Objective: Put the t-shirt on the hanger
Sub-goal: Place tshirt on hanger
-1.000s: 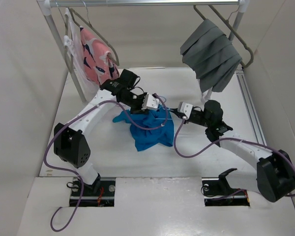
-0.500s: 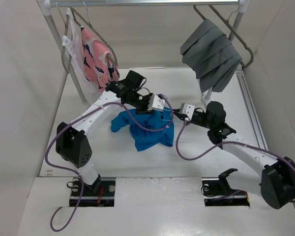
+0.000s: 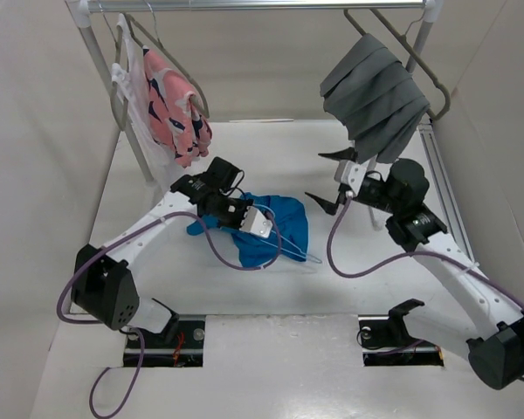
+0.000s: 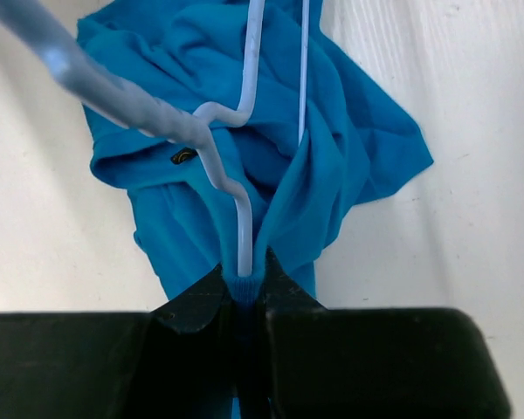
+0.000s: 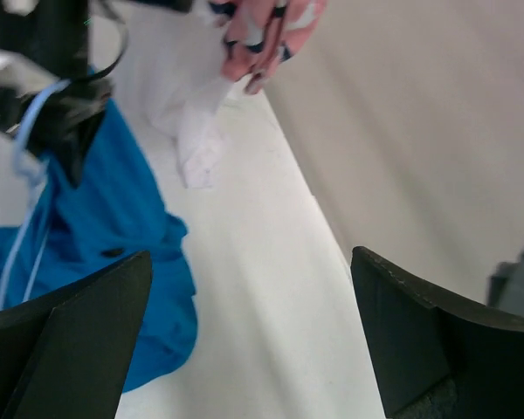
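The left fingers (image 4: 196, 305) are pinching the hanger (image 4: 254, 52) wire and t-shirt (image 4: 358, 148) cloth together; the right fingers (image 5: 70, 340) are hovering spread and empty. The t-shirt is lying crumpled, so the dressing is seemingly barely starting.

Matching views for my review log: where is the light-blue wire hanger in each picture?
Top external: hanger at centre, crossing the t-shirt.
Left wrist: centre, pinched in the left gripper.
Right wrist: left edge, over the t-shirt.
Shared landmark: the t-shirt.

Hanger (image 4: 244, 236) atop the t-shirt (image 3: 284, 218), both on the table (image 3: 183, 279)
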